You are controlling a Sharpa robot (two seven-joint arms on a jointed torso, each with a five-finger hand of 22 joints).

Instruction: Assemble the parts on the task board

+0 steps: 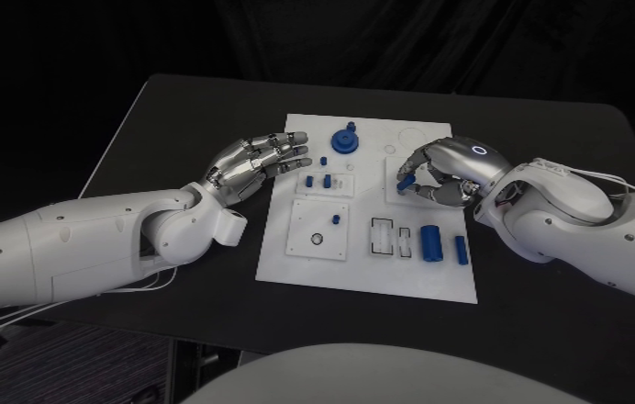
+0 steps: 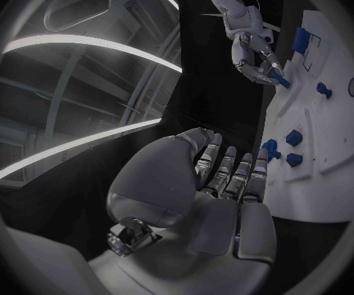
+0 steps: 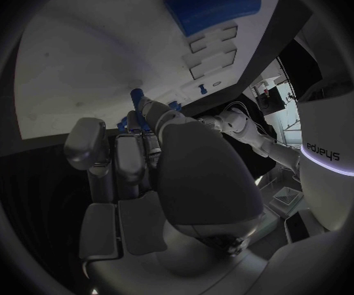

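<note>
Here the right hand (image 1: pixel 443 173) pinches a small blue part (image 1: pixel 405 184) at its fingertips, just above the task board (image 1: pixel 371 271); the left hand (image 1: pixel 258 163) hovers open beside the board. Keep the part upright while lowering.

A flat black table (image 1: pixel 172 129) stands in front of a dark black curtain (image 1: pixel 397 18). Long bright ceiling lights (image 2: pixel 87 42) glow overhead.

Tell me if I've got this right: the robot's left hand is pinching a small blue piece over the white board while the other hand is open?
Not quite: the right hand pinches the small blue piece over the white board, as the left wrist view shows. The left hand is open at the board's edge.
</note>
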